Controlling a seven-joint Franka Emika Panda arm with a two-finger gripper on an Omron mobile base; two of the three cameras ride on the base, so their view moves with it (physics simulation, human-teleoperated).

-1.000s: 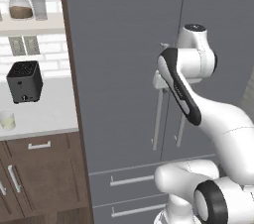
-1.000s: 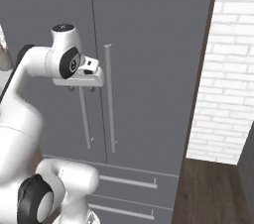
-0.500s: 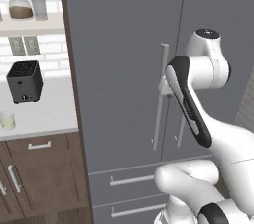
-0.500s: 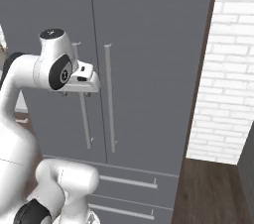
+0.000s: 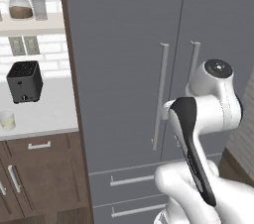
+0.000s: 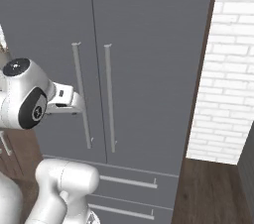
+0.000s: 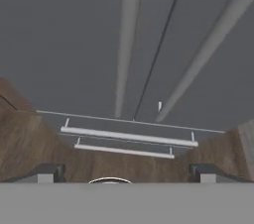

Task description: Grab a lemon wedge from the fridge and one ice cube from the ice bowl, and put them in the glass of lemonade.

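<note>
Grey fills most of what we see: the fridge (image 5: 129,69) stands shut, both doors closed, its two long bar handles side by side at the middle seam. Against the pictures of a second ago, our arm has sunk and drawn back from the doors; its wrist, which sat level with the upper part of the handles, now hangs near their middle, and the hand (image 6: 79,103) lies just beside the left handle (image 6: 82,94) in the right base view. We judge that the door-opening step is not begun, so the lemon wedge is presumably behind those doors, where we cannot see it.

From the left base view we get what the others lack: the worktop (image 5: 39,116) left of the fridge, a black toaster (image 5: 24,81) on it, and a small pale glass (image 5: 7,119) near its front edge, which we take for the lemonade. A jar (image 5: 21,6) and a tall grey glass (image 5: 38,3) sit on the shelf (image 5: 30,22) above. Neither the ice bowl nor a cube can be made out.

Looking along the hand, the hand view gives us both handles running down to the two drawers (image 7: 129,141), and the two fingertips (image 7: 47,172) set wide apart with nothing between them.
</note>
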